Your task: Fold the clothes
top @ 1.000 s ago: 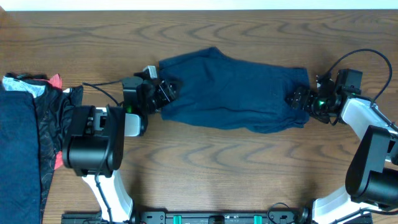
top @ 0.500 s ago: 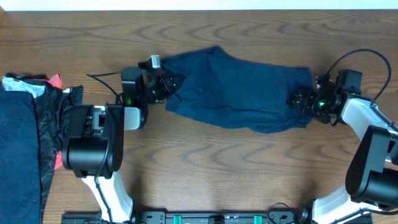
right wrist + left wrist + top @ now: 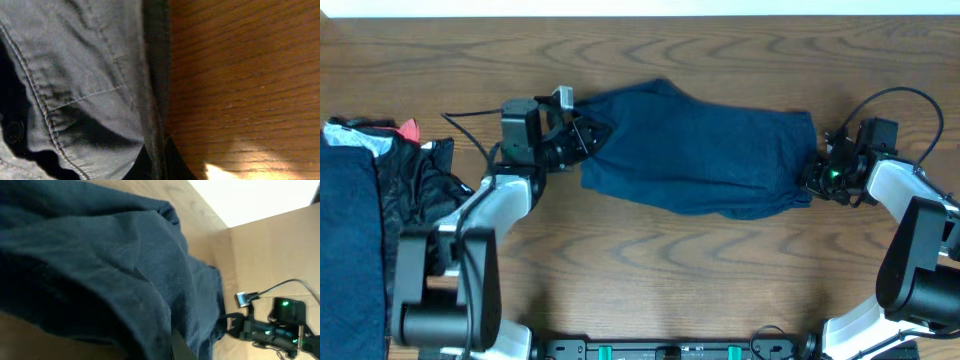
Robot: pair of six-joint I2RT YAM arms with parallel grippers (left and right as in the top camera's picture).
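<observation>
Dark blue garment (image 3: pixel 700 158) lies across the middle of the desk (image 3: pixel 650 265), long axis running left to right between the two arms, upper surface rumpled and near edge uneven. One end reaches each arm, so neither is the nearer; the cloth lies inboard of both, toward the centre.

Open room: a broad band of bare desk lies on the near side of the garment, toward the arm bases, and a narrower band beyond it up to the far edge. Judgement: a fold across the short axis has more room on the near side; an end-to-end fold would carry one hand along the long axis over the cloth, with nothing in its path.

Pile of other clothes (image 3: pixel 355 215) sits at the desk's left edge, well apart from the garment but close to the left arm's elbow; judged a possible snag if that arm swings outward.

Left hand (image 3: pixel 584 140) is clenched on the garment's left end, cloth gathered into it. Right hand (image 3: pixel 811 177) grasps the right end; its wrist view shows the hem running down between the fingers, flat on the wood.

Stitched seam (image 3: pixel 85 97) on the right end looks like a pocket edge; garment type not confirmed
</observation>
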